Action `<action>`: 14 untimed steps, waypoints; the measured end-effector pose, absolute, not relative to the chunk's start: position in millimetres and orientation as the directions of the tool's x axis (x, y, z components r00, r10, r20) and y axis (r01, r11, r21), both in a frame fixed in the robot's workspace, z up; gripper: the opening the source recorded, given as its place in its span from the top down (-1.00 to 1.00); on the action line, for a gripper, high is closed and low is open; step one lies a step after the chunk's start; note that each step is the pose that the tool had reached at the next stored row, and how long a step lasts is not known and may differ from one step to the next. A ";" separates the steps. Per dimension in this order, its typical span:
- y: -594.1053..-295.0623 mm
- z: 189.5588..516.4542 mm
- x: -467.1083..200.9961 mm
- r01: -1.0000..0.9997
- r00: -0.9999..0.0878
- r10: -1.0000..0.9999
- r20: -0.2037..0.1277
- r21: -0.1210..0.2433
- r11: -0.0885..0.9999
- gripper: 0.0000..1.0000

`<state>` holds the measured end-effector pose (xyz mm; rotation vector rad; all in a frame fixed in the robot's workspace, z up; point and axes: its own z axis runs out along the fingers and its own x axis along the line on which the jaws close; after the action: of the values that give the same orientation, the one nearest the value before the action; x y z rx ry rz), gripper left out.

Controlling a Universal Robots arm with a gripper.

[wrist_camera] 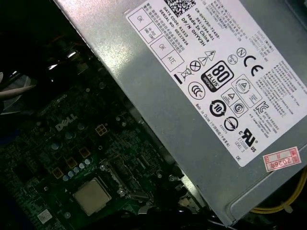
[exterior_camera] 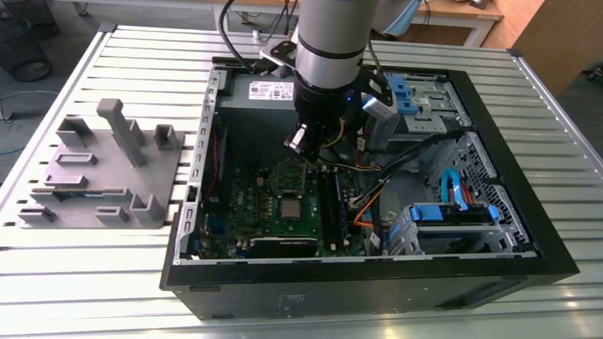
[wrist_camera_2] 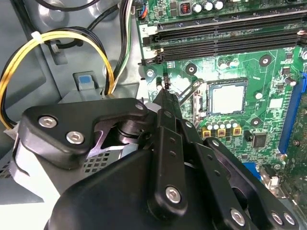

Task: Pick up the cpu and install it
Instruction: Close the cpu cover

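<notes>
Fingers (wrist_camera_2: 165,91) clenched w/ nothing between, above board (exterior_camera: 282,205); cpu (exterior_camera: 291,208) sat in socket at 6 o'clock, apart.

My hand (wrist_camera_2: 165,91) is matte black with silver screw heads. The cpu (wrist_camera_2: 229,97) has a pale silver-grey top, sitting on the green motherboard (wrist_camera_2: 268,72). Beside the board are black memory slots (wrist_camera_2: 225,28) and a yellow-and-black cable bundle (wrist_camera_2: 62,38). Power supply (wrist_camera: 216,96): grey with black print and a red sticker. Grey tray (exterior_camera: 94,169) on my white-slatted desk (exterior_camera: 56,268).
</notes>
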<state>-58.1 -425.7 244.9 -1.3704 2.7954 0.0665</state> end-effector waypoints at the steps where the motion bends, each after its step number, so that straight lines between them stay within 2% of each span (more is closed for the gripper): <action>1: -425.7 245.2 -58.1 -0.793 -0.610 -0.791 -0.044 0.026 0.609 0.79; 14: -427.0 246.9 -58.1 -0.816 -0.577 -0.815 -0.047 0.029 0.577 0.79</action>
<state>-58.1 -427.0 246.9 -1.4304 2.7640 0.0736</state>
